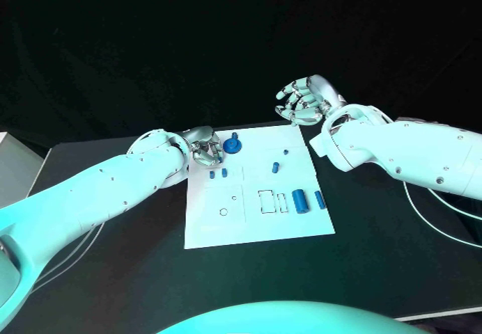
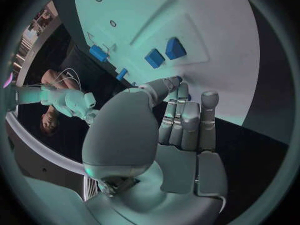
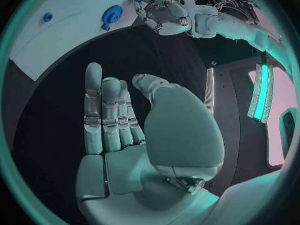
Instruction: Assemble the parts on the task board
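The white task board (image 1: 256, 188) lies flat in the middle of the black table (image 1: 382, 250), so both arms can reach it. The left hand (image 1: 206, 148) sits at the board's far left corner, at about 10 o'clock from the middle of the board. Its fingers are curled in close, and I cannot tell if it holds a small piece or nothing at all. Just beside it, at 3 o'clock from the hand, is a round blue part (image 1: 233, 145) with a little stem. It looks close enough to touch the fingers, but I cannot be sure. I think the left hand is there to place a small blue piece on the board. The right hand (image 1: 304, 97) is up off the board, past its far edge, at about 1 o'clock. It is partly open, with its fingers bent and side by side, and holds nothing. I think it waits out of the way so the left hand has room. More blue parts wait nearer the robot: two blue blocks (image 1: 301, 200) lie near the board's right edge, and a small blue peg (image 1: 276, 167) stands near the middle.
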